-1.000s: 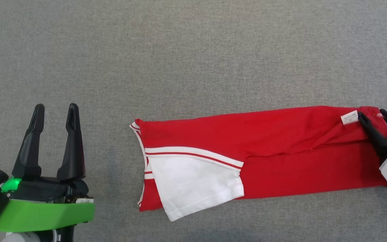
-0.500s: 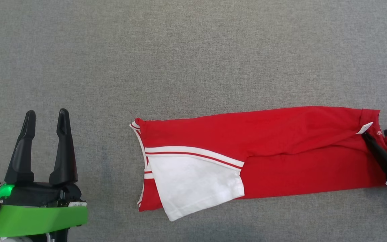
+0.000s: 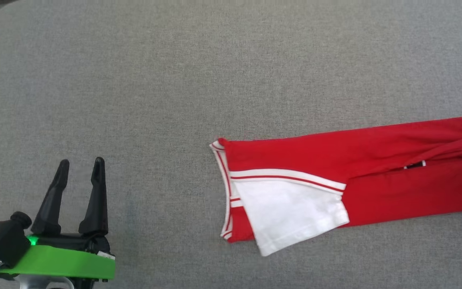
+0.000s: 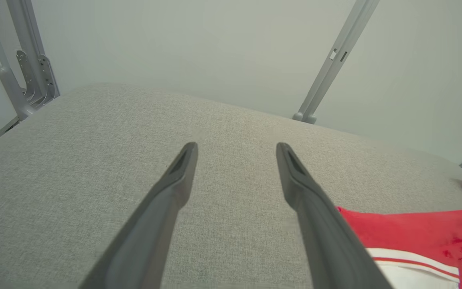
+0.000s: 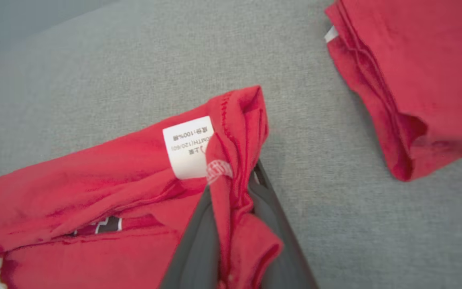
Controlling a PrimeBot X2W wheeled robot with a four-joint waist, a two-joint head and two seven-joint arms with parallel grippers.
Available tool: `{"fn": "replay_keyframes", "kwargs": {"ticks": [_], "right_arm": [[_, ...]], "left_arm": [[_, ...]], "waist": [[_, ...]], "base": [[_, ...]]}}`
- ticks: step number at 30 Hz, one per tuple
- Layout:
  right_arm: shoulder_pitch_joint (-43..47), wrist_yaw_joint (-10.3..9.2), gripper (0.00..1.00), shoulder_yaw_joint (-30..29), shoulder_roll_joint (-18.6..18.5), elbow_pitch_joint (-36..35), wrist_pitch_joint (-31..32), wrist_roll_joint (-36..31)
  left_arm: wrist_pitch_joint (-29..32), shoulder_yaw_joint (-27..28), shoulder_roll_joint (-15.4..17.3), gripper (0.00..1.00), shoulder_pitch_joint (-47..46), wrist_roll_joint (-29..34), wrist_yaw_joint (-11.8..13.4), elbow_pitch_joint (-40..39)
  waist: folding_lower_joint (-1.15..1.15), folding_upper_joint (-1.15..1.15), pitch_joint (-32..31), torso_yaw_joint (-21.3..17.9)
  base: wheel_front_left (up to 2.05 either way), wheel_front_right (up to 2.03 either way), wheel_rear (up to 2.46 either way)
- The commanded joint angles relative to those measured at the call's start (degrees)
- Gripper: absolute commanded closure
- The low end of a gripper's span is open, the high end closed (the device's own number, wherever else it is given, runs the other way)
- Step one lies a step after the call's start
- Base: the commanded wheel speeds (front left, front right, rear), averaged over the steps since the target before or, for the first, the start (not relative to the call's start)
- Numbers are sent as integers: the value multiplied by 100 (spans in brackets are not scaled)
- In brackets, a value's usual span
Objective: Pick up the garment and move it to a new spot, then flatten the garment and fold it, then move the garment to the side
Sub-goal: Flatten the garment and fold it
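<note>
Garment: the red garment [image 3: 375,160] is lying as a long, narrow band across the right of the grey table [image 3: 175,80]. Its white sleeve [image 3: 291,212] is lying on top at the left end.
Right gripper: the right gripper [image 5: 232,178] is pinching a bunched fold of the hem at the garment's right end, just beside the white care label [image 5: 187,146]. The jaws are drawn in with cloth between them.
Reason for hold: it is probably taking the end edge so that end can be carried over towards the sleeve for a crosswise fold.
Left gripper: the left gripper [image 3: 82,161] is hovering with fingers spread and holding nothing. It is well left of the garment, seemingly keeping clear.
Folded red pile: a folded red pile [image 5: 427,80] is lying beyond the right end, apart from the held cloth.
Risk: the bunched layers are looking likely to drag unevenly.
</note>
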Motion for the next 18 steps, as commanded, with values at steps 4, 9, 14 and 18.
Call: {"fn": "replay_keyframes", "kwargs": {"ticks": [4, 9, 14, 18], "right_arm": [[128, -9, 100, -589, -124, 308, 76, -17], [314, -4, 100, -907, 228, 44, 501, 259], [420, -4, 100, -633, 922, -778, 971, 359], [247, -4, 100, -236, 1667, -977, 1104, 17]], "left_arm": [[14, -155, -83, 0, 184, -77, -117, 325], [42, -442, -185, 0, 259, -39, -272, 837], [24, -620, -383, 0, 332, -146, -359, 1163], [112, -777, -469, 0, 132, -59, -451, 1332]], "waist": [[0, 0, -491, -6], [0, 0, -886, 18], [0, 0, -1252, -46], [0, 0, -1403, -42]], "base": [[0, 0, 0], [0, 0, 0], [0, 0, 0], [0, 0, 0]]}}
